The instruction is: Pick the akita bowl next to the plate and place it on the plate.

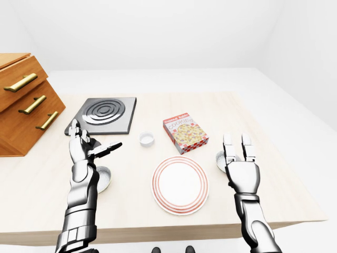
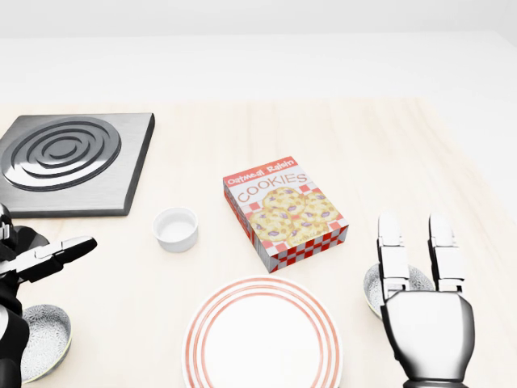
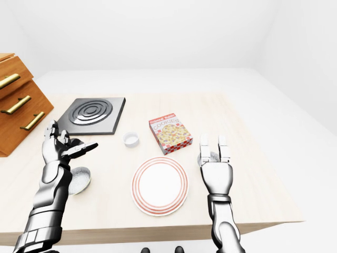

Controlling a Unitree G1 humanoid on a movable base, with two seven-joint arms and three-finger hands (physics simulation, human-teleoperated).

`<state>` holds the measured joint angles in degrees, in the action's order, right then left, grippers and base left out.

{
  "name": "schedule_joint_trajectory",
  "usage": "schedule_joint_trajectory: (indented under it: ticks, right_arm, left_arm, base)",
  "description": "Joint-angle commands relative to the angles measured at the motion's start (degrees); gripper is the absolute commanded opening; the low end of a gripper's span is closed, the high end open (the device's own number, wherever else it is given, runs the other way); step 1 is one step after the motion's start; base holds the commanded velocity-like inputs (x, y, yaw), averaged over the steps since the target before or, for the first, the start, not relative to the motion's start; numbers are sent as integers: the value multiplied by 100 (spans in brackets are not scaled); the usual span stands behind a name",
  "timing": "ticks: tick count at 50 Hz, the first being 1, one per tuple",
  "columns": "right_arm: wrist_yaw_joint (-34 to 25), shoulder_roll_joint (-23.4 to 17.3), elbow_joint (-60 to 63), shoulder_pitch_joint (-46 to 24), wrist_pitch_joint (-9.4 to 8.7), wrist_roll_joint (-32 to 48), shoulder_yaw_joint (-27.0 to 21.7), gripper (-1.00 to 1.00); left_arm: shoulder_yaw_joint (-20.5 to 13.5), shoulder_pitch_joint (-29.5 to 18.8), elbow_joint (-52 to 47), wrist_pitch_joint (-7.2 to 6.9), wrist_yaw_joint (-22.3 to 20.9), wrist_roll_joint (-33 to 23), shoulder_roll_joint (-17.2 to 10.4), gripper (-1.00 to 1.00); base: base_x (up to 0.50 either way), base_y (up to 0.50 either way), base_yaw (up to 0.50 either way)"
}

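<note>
Akita bowl [image 2: 386,288]: upright on the table [image 2: 388,153], mouth up, round with no long axis, just right of the plate [image 2: 262,343], partly hidden by the right robot hand.
Left robot hand [image 1: 87,149]: raised at the scene's left, fingers spread wide, empty, above a second bowl [image 2: 40,339].
Cookie box [image 2: 284,212]: lying flat, far side of the plate.
Right robot hand [image 2: 424,279]: palm down, fingers [image 2: 393,246] straight and apart over the akita bowl, grasping nothing.

Both arms white with black joint gaps. Right hand [image 2: 426,311]: blocky palm, segmented white-and-black fingers [image 2: 393,250]. Left hand [image 1: 87,150]: same finish, 3 fingers.
</note>
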<state>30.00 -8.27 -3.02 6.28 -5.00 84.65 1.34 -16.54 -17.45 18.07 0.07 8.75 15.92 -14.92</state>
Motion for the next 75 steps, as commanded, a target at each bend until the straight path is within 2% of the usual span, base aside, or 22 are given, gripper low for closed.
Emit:
schedule_joint_trajectory:
  ticks: [1,4,11,16,30,33,36,38,43,44,45,48,50,51,55,57,58,61,63,66,69,75]
  right_arm:
    - [0,-24,-15,-5,0,234,30,100]
    - [0,-15,13,0,0,215,28,100]
    - [0,2,-164,-45,0,260,80,100]
    - [0,22,-515,-158,0,327,187,100]
    - [0,-22,-582,-234,0,285,200,100]
    - [0,-19,-596,-239,0,285,212,100]
    - [0,-21,-595,-239,0,283,213,100]
    - [0,-63,-598,-273,0,246,157,100]
    - [0,-137,-342,-255,0,181,-4,100]
    - [0,-142,-302,-252,0,161,-40,100]
    - [0,-141,-300,-252,0,162,-45,100]
    - [0,-132,-327,-262,0,141,-81,100]
    - [0,-131,-307,-258,0,133,-90,100]
    - [0,-143,-290,-263,0,106,-118,100]
    - [0,-153,-382,-298,0,53,-168,100]
    - [0,-153,-468,-313,0,-25,-183,100]
    - [0,-162,-453,-313,0,-68,-195,100]
    - [0,-163,-452,-312,0,-72,-195,100]
    - [0,-194,-636,-439,0,-153,-230,100]
    - [0,-176,-724,-476,0,-247,-191,100]
    - [0,-184,-953,-579,0,-287,-164,100]
    - [0,-193,-1151,-636,0,-344,-93,100]
  left_arm:
    - [0,-6,30,27,-11,-5,0,100]
    - [4,-12,75,68,-16,-10,6,100]
    - [4,-12,27,14,-3,0,-4,100]
    - [7,-37,100,60,-11,-2,-8,100]
    - [0,6,-12,-7,6,1,2,100]
    - [1,-24,105,81,-11,-9,3,100]
    - [4,-27,114,87,-11,-7,1,100]
    - [7,4,6,13,12,2,3,100]
    - [13,5,-28,-11,26,-14,13,100]
    - [10,-19,75,65,6,-22,14,100]
    - [10,-21,84,71,5,-22,13,100]
    - [11,-84,292,210,-33,-22,-6,100]
    - [19,-68,232,168,-13,-13,-8,100]
    - [24,-40,113,78,12,-3,-11,100]
    - [21,-13,-2,-7,33,-4,-5,100]
    - [14,-46,122,84,3,-18,-3,100]
    - [16,-27,34,18,23,-10,-5,100]
    - [15,-24,23,10,24,-11,-4,100]
    - [11,-19,-41,-50,47,-11,-1,100]
    - [7,-68,123,57,21,-16,-8,100]
    - [12,-18,-27,-40,51,-5,-3,100]
    - [5,-24,4,-16,46,-9,2,100]
  base:
    - [0,0,0]
    - [0,0,0]
    - [0,0,0]
    - [0,0,0]
    - [0,0,0]
    - [0,0,0]
    - [0,0,0]
    - [0,0,0]
    - [0,0,0]
    - [0,0,0]
    - [0,0,0]
    - [0,0,0]
    - [0,0,0]
    - [0,0,0]
    - [0,0,0]
    - [0,0,0]
    - [0,0,0]
    - [0,0,0]
    - [0,0,0]
    - [0,0,0]
    - [0,0,0]
    - [0,0,0]
